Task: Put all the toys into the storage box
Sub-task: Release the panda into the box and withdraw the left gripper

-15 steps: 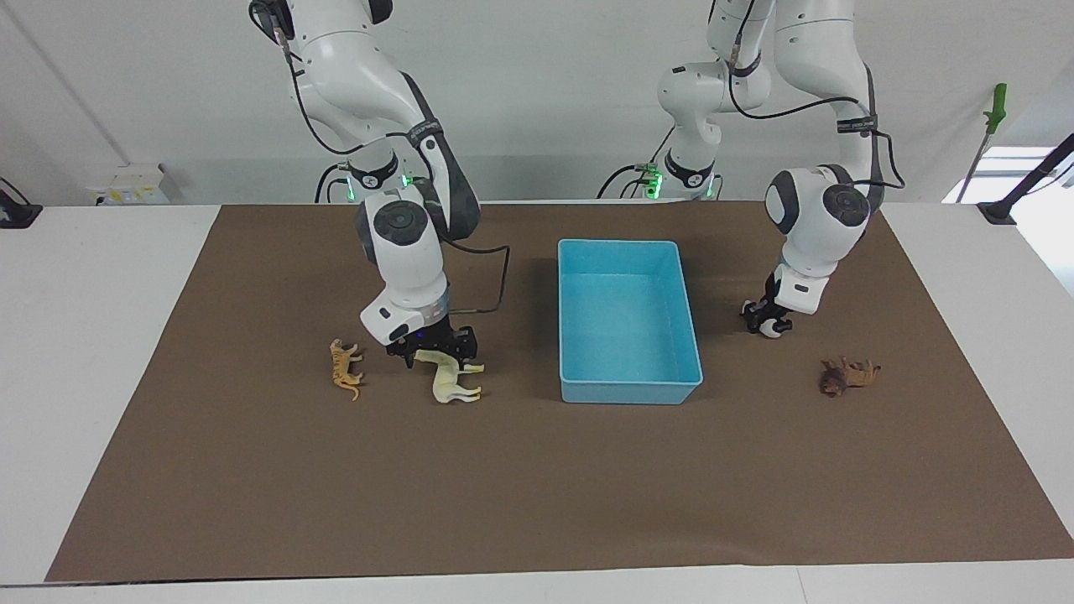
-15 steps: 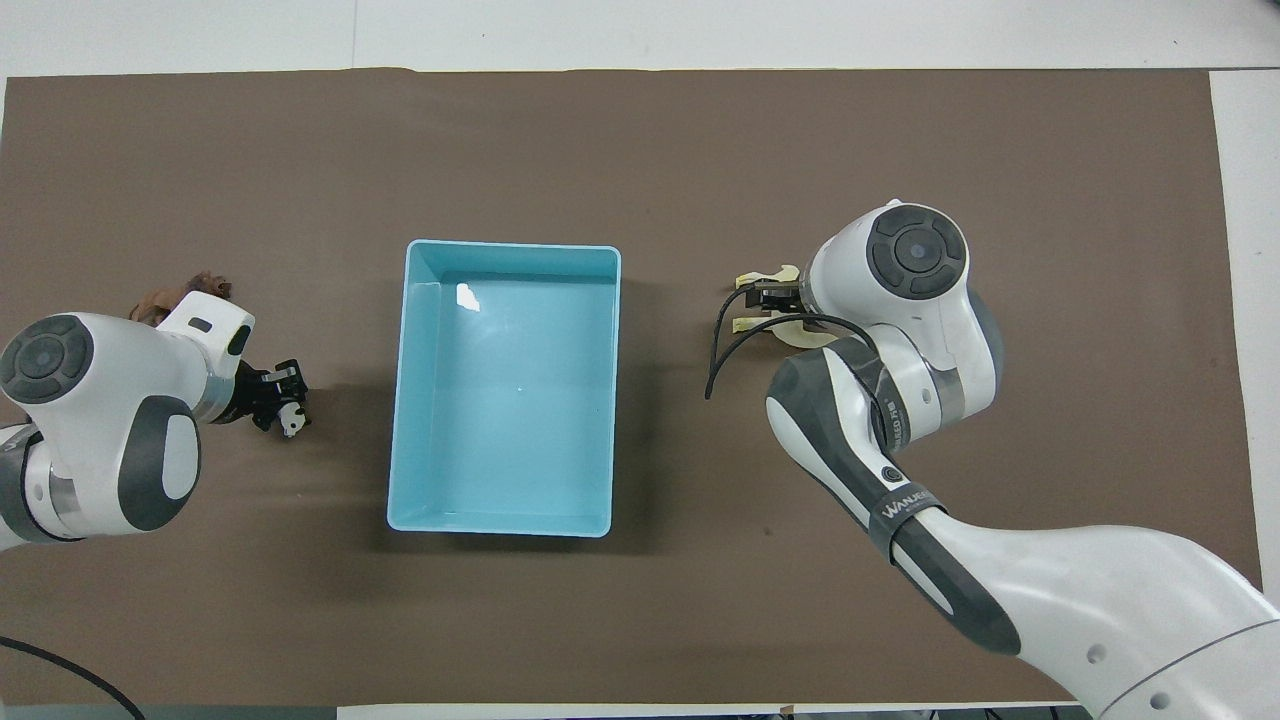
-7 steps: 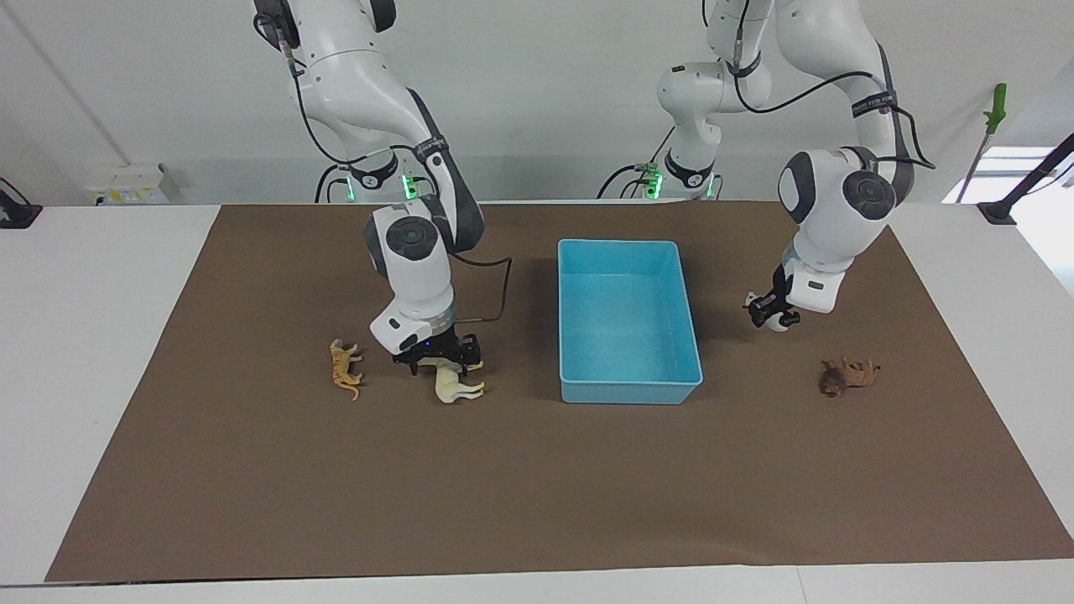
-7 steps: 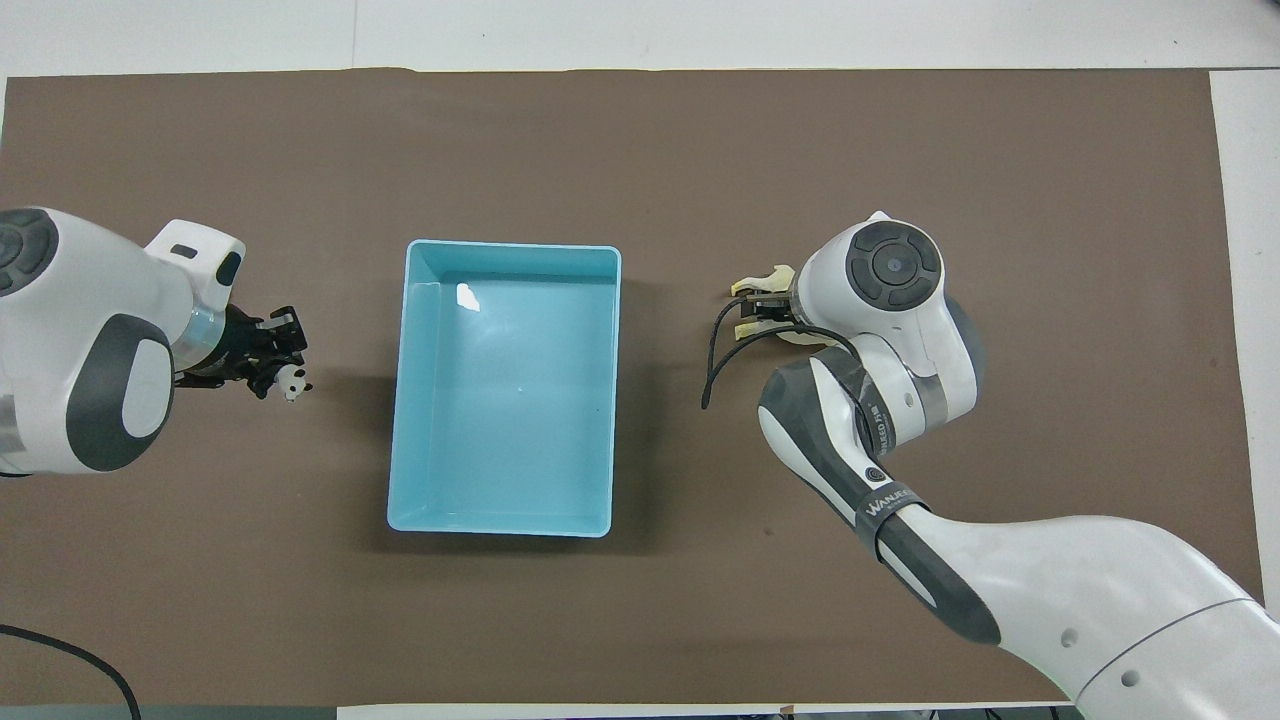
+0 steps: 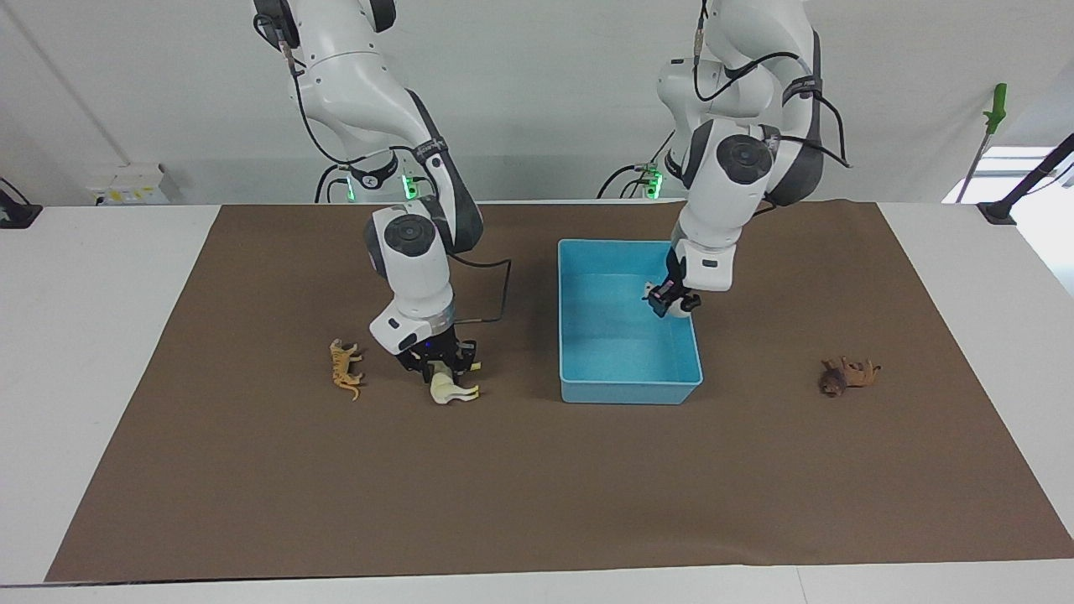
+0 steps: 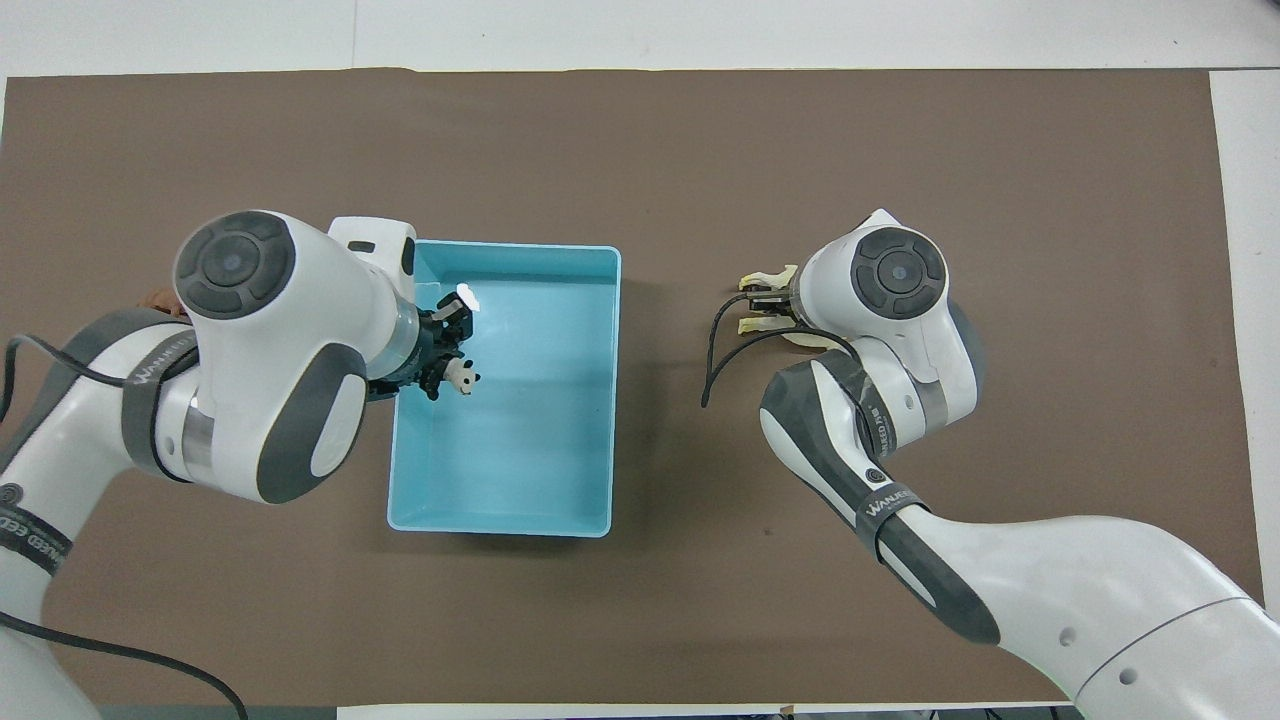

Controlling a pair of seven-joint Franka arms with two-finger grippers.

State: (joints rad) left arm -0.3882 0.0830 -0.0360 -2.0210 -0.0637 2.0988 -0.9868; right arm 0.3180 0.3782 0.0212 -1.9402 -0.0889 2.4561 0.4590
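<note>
Two white arms [image 5: 352, 75] with round dark grey caps [image 6: 898, 270] at the joints. Thin black cables [image 5: 495, 289] hang off them. Small green lights [image 5: 406, 180] glow near the bases.

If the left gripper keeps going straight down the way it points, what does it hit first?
Most likely the floor of the storage box. The left gripper, shut on the panda, points down over the box interior, which looks bare beneath it. Its height above the floor is hard to judge.
</note>
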